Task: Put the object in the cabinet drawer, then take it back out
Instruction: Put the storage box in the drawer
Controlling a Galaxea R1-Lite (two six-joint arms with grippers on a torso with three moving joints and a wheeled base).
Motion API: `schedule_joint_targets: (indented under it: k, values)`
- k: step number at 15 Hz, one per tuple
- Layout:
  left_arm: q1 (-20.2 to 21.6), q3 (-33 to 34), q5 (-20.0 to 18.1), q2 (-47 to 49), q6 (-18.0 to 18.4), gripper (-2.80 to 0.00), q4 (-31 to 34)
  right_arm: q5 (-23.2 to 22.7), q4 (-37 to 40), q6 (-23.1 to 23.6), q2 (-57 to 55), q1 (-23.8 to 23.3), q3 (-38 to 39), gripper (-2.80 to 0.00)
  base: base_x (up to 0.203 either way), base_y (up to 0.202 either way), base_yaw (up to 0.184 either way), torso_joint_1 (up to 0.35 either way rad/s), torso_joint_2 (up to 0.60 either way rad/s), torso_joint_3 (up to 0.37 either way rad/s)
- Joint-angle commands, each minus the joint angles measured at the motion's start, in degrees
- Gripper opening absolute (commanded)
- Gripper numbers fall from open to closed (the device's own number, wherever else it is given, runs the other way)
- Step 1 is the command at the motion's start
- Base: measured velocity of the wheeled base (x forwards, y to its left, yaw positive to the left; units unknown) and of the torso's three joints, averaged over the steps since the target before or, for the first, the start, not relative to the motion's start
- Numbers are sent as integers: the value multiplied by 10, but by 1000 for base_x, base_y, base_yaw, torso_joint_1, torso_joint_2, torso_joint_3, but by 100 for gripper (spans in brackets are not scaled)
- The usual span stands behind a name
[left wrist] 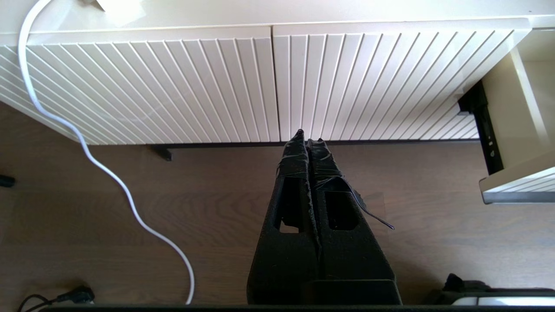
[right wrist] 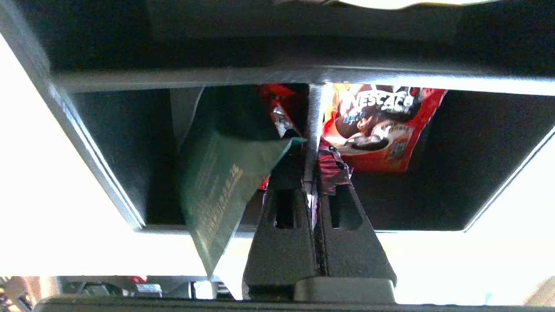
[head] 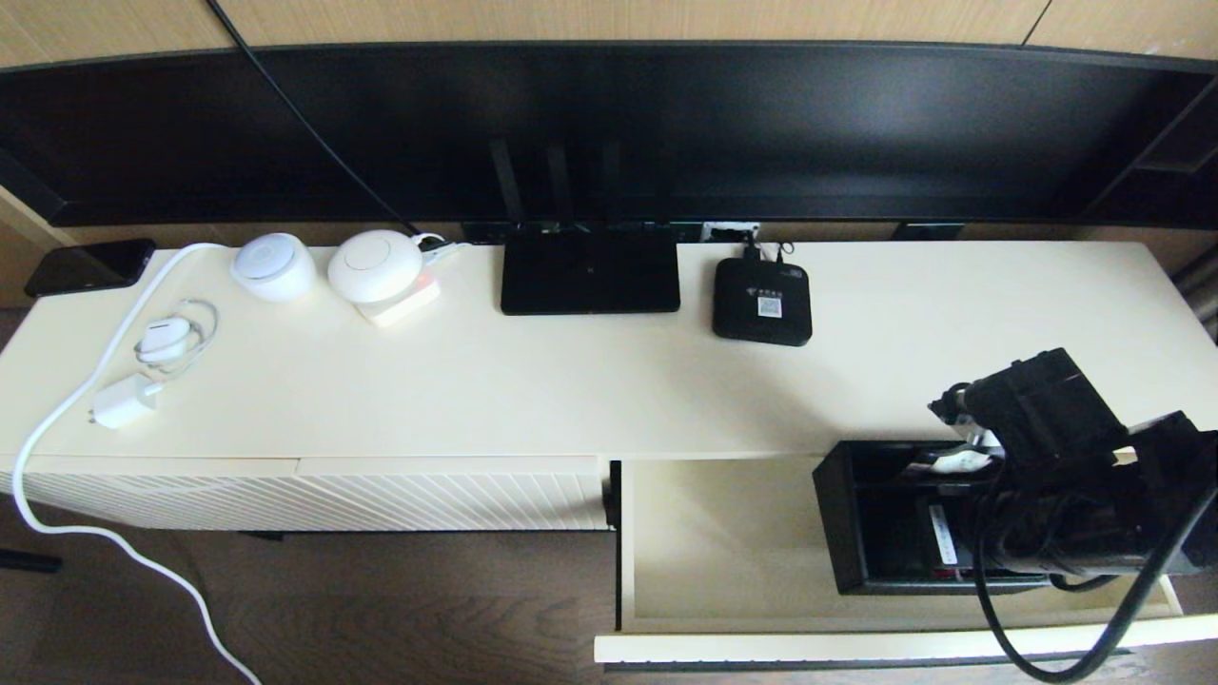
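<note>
The cream cabinet drawer (head: 723, 542) stands pulled out at the right; its front corner (left wrist: 516, 184) shows in the left wrist view. The black organizer box (head: 839, 518) is inside it, toward the right; whether it rests on the floor I cannot tell. My right gripper (right wrist: 313, 151) is shut on the box's inner divider (right wrist: 314, 108), with a red Nescafe packet (right wrist: 377, 125) on one side and a green packet (right wrist: 217, 182) on the other. In the head view the right wrist (head: 1047, 419) hides the fingers. My left gripper (left wrist: 307, 138) hangs shut and empty over the wooden floor.
On the cabinet top lie a flat router (head: 590, 271), a small black box with a sticker (head: 761, 300), two white round devices (head: 274, 266), a charger (head: 124, 401) with a white cable, and a phone (head: 90, 264). A diagonally ribbed panel (head: 314, 499) closes the left half.
</note>
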State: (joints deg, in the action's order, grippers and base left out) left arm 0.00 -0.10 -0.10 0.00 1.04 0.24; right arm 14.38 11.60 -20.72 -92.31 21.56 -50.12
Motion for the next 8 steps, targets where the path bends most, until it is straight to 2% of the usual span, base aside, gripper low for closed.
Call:
schedule_joint_targets:
  k: [1,8]
  values:
    - [0,0,0,1,0,-280,0,-1,9,-1,2,2,17,-280,0,0,0,0,0,0]
    - [0,0,0,1,0,-280,0,-3,-40,-3,-51,2,22,-280,0,0,0,0,0,0]
